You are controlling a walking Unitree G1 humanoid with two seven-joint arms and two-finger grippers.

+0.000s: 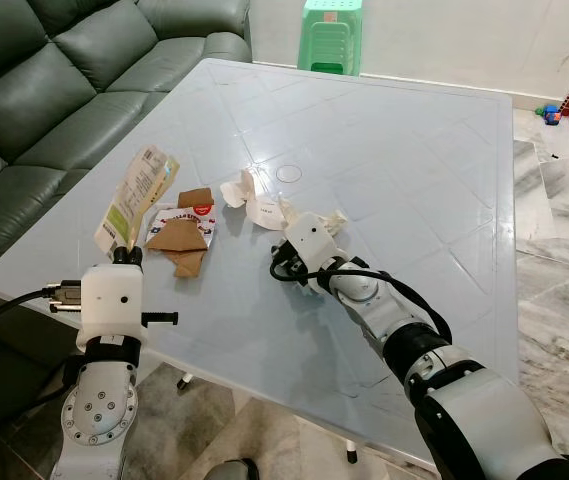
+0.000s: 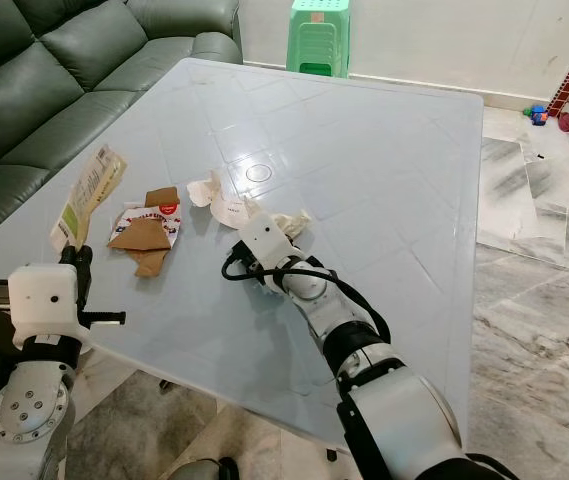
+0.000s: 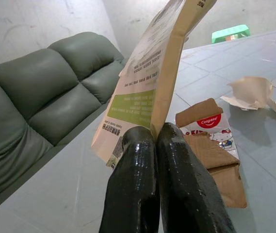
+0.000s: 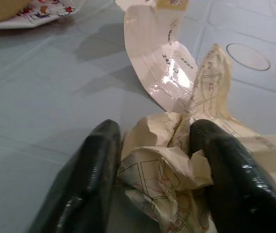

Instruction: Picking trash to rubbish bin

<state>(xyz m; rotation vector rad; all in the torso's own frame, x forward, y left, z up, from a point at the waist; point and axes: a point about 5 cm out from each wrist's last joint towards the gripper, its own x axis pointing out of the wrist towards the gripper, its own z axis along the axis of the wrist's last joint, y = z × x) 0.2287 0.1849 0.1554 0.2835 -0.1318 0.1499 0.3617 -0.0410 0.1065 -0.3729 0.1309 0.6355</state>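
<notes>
Pale blue plastic worktop (image 1: 394, 160) beside a grey-green sofa (image 1: 54, 90). Lower left of frame, my left pincer (image 3: 156, 141) is clamped on an upright flattened beige carton (image 3: 152, 82). At centre, my right pincer (image 4: 152, 160) brackets crumpled cream paper (image 4: 167, 165), fingers (image 4: 96, 165) touching it.

Cream crumpled paper (image 4: 167, 165), green-panelled beige packet (image 3: 147, 92), grey-green sofa (image 1: 44, 90).

Trash on the pale table, two pieces between fingers.
A flat green-and-cream packet (image 3: 157, 73) stands upright, pinched between the left fingers (image 3: 133, 189). A crumpled cream paper wad (image 4: 169, 167) sits between the right fingers (image 4: 87, 179), a glossy torn wrapper (image 4: 162, 73) just beyond.
</notes>
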